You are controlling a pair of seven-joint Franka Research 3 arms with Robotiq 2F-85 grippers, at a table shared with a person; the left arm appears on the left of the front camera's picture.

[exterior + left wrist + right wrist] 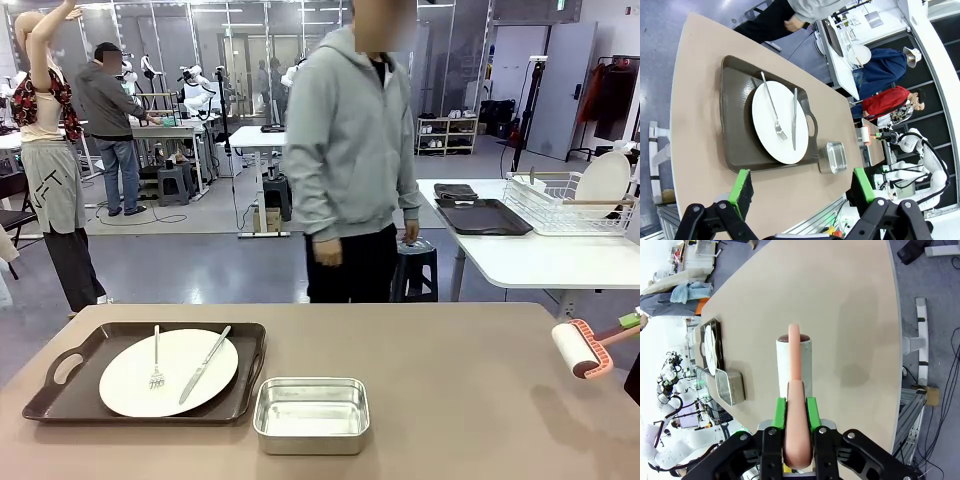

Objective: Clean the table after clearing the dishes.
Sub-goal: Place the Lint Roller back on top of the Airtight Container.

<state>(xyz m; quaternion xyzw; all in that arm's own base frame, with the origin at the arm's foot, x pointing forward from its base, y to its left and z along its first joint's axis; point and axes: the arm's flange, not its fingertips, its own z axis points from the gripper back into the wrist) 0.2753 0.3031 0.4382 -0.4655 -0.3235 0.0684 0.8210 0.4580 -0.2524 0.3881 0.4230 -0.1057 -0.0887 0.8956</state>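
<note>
Clearing is unfinished, in my judgement: one tray bearing a plate, fork and knife sits on the tabletop at 8 o'clock in the front view, with a steel pan just beside it at 6 o'clock; the left hand hangs back on the near side of the tray, fingers apart, holding nothing; the right hand is clamped on the pink handle of a lint roller at 3 o'clock, apparently raised off the surface. The next move calls for a level grip on the tray's rim or handle so the cutlery does not slide; rolling should wait.
</note>
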